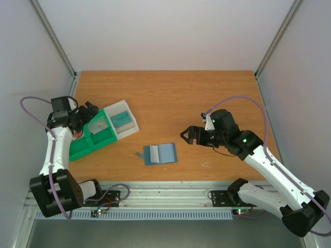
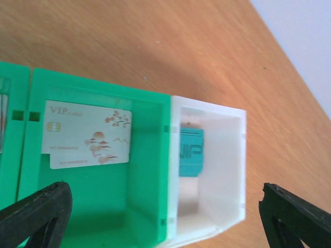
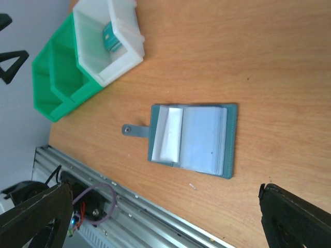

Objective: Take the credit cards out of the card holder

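The slate-blue card holder (image 1: 160, 153) (image 3: 196, 139) lies open and flat near the table's front edge, showing pale sleeves and a snap tab on its left. A teal credit card (image 2: 191, 152) (image 1: 121, 120) (image 3: 110, 39) rests in the white tray (image 2: 217, 108). A white card with a red-brown print (image 2: 88, 134) lies in the green tray (image 2: 103, 90). My left gripper (image 2: 164, 188) (image 1: 90, 109) hovers open over both trays and holds nothing. My right gripper (image 3: 165, 188) (image 1: 187, 134) stands open to the right of the card holder, apart from it.
The green tray (image 1: 85, 144) (image 3: 51, 72) and the white tray (image 1: 129, 126) (image 3: 124, 57) sit joined at the left of the table. A metal rail (image 3: 129, 201) runs along the near edge, and white walls enclose the table.
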